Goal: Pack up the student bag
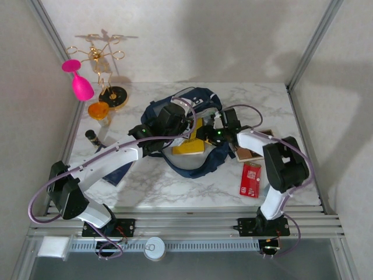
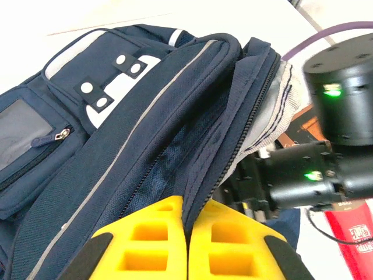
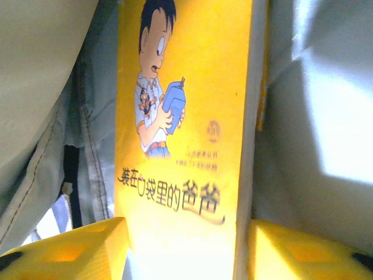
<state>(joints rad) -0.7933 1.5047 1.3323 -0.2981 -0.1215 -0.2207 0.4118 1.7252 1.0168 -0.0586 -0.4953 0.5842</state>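
The student bag [image 1: 195,99], navy with pale grey stripes, lies mid-table with its main zip open. My left gripper [image 2: 187,233] is shut on the navy fabric edge beside the zip [image 2: 256,111], holding that flap of the student bag [image 2: 116,146] up. A yellow book [image 1: 187,146] with a cartoon boy on its cover sits in the mouth of the bag. My right gripper [image 3: 186,248] stands open inside the bag, one yellow finger [image 3: 87,245] on each side of the book [image 3: 186,116]. Pale grey lining [image 3: 315,87] surrounds it.
A red packet [image 1: 251,179] and a brown book [image 1: 247,153] lie right of the bag. At the back left stand a gold rack [image 1: 105,64], a pink goblet [image 1: 78,81] and an orange cup [image 1: 98,111]. A black cylinder [image 1: 93,137] lies near the left edge.
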